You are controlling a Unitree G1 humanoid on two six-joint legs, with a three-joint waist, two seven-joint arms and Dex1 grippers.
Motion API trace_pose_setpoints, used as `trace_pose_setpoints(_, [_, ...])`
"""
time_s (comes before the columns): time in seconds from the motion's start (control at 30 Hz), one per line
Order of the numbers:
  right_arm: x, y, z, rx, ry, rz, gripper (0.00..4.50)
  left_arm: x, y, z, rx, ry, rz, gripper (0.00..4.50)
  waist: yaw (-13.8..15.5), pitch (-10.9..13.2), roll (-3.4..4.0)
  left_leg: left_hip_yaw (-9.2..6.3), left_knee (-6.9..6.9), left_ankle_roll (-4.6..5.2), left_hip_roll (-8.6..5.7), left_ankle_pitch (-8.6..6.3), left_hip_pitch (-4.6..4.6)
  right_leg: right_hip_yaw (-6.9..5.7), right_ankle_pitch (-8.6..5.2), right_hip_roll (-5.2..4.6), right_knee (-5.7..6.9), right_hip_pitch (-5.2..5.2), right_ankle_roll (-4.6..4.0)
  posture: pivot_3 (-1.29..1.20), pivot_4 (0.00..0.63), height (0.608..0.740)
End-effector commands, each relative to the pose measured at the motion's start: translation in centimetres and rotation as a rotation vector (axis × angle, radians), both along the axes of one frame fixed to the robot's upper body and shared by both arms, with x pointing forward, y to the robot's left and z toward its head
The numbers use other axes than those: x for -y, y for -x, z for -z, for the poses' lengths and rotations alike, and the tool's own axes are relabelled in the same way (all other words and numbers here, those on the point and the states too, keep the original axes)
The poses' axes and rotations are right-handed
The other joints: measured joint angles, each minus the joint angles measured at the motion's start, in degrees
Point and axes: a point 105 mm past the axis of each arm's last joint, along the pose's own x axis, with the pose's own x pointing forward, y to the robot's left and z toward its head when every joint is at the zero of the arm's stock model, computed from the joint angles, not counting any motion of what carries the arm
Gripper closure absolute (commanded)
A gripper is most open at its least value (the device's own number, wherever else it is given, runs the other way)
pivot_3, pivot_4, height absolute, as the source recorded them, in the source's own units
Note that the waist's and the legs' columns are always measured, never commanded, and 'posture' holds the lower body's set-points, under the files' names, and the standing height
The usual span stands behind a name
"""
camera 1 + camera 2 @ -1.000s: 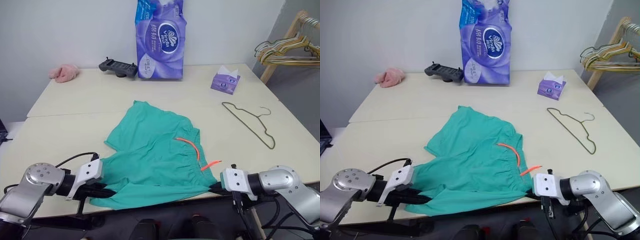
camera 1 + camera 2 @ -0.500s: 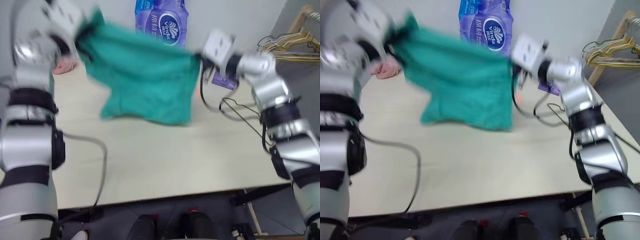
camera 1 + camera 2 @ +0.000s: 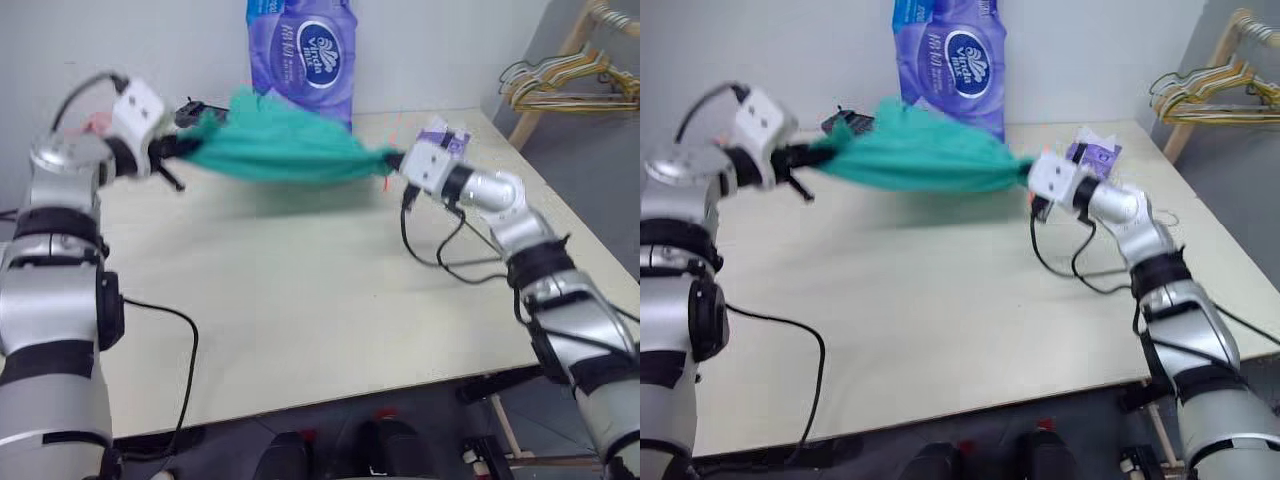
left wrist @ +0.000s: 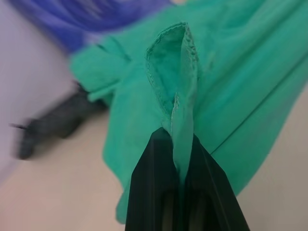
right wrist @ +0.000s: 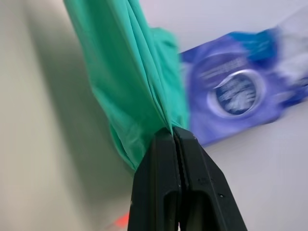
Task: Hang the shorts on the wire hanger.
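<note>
Aloft now, the shorts [image 3: 280,150] hang stretched between both grippers above the far side of the worktop [image 3: 300,300].
Left gripper [image 4: 179,144] and right gripper [image 5: 172,132] each pinch an edge of the cloth; it looks light, soft and floppy, sagging mid-span, so edge holds suit it. Pale, bare worktop; purple pack [image 3: 300,50] against the far wall, spare hangers [image 3: 570,85] far right.

Teal-green shorts [image 3: 280,150], purple tissue pack [image 3: 300,50] with white oval logo, beige table [image 3: 300,300]
</note>
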Motion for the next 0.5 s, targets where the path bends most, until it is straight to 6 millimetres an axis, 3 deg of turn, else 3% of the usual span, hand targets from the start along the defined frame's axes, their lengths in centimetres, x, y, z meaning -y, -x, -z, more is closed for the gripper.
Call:
trace_pose_setpoints(0.03, [1.7,1.8,0.7,-0.072,0.007,-0.002,4.48,-2.4,3.6,1.5,-0.158,-0.056,0.081,4.50,0.00,0.01,0.00,0.00,0.11,0.02,-0.01,0.00,0.10,0.05,-0.02,0.00,0.24,0.01,-0.03,0.13,0.086,0.740])
trace_pose_setpoints(0.3, [1.3,7.9,5.6,-0.277,0.030,-0.060,4.48,-4.1,8.8,6.5,-0.409,-0.145,0.167,4.50,1.47,0.04,0.05,-0.22,0.07,0.19,0.02,-0.09,1.30,-0.03,-0.21,0.06,0.25,1.26,-0.16,0.15,0.085,0.740])
trace_pose_setpoints(0.43, [1.1,12.1,7.2,-0.404,0.059,-0.120,4.48,-3.2,11.1,8.4,-0.492,-0.148,0.243,4.50,2.28,0.05,0.06,-0.24,0.09,0.28,-0.02,-0.14,1.56,-0.06,-0.22,-0.02,0.11,1.58,-0.15,0.15,0.084,0.740])
trace_pose_setpoints(0.5, [1.1,13.8,7.7,-0.467,0.079,-0.135,4.48,-1.7,12.0,8.8,-0.529,-0.105,0.286,4.50,2.58,0.05,0.06,-0.28,0.12,0.30,-0.03,-0.15,1.62,-0.11,-0.27,-0.04,0.04,1.70,-0.07,0.15,0.083,0.740])
